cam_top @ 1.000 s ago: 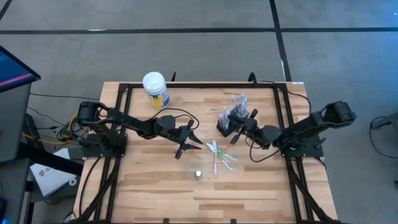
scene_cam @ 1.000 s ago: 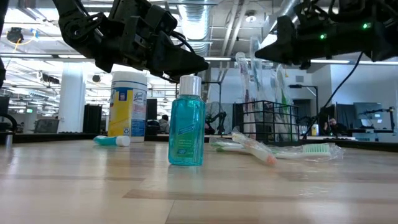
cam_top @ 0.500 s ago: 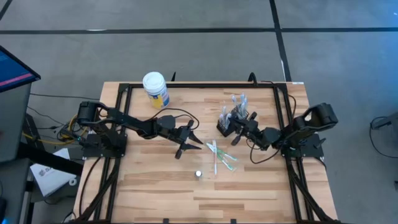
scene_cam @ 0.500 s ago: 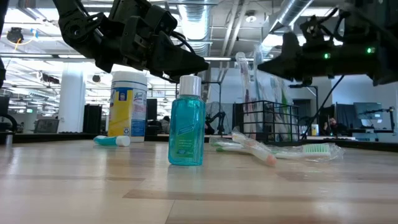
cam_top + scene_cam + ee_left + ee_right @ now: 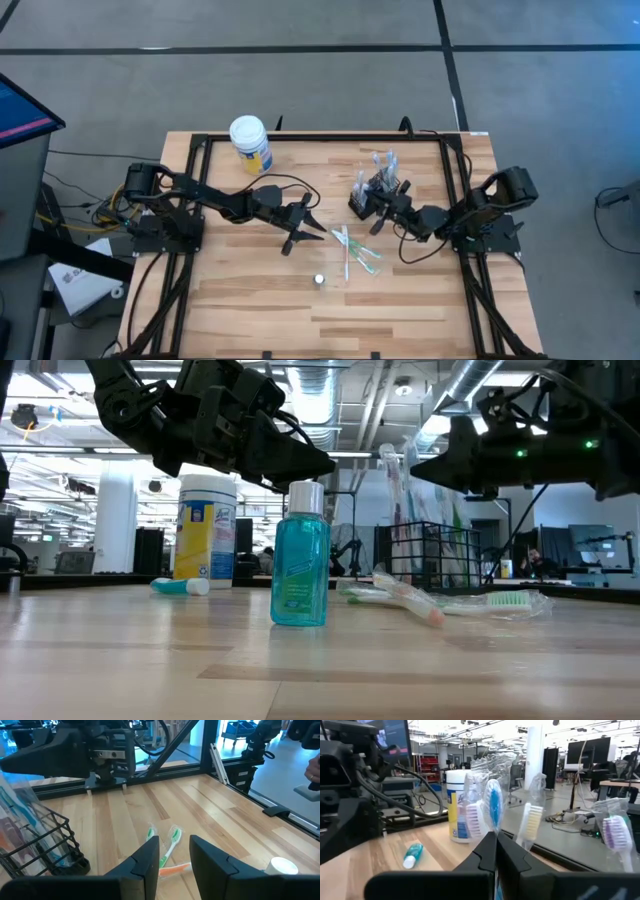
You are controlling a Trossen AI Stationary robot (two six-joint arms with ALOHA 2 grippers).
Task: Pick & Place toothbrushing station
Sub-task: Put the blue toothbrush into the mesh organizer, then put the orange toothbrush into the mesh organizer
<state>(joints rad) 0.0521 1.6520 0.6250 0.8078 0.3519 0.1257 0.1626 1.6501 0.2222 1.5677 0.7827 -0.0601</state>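
Right pincer point(image 5: 383, 213) clenched, holding a toothbrush, just at 5 o'clock of mesh holder point(image 5: 366, 197). Left pincer point(image 5: 306, 225) released, at 9 o'clock of loose toothbrushes point(image 5: 352, 250).

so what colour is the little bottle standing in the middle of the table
Teal, see-through, with a silver-white cap: the small bottle shows best in the low view.

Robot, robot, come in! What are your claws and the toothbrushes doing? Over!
Left gripper open, hovering mid-table. Right gripper shut, at the mesh holder with brushes standing inside. Loose toothbrushes lying flat. Teal bottle standing nearby.
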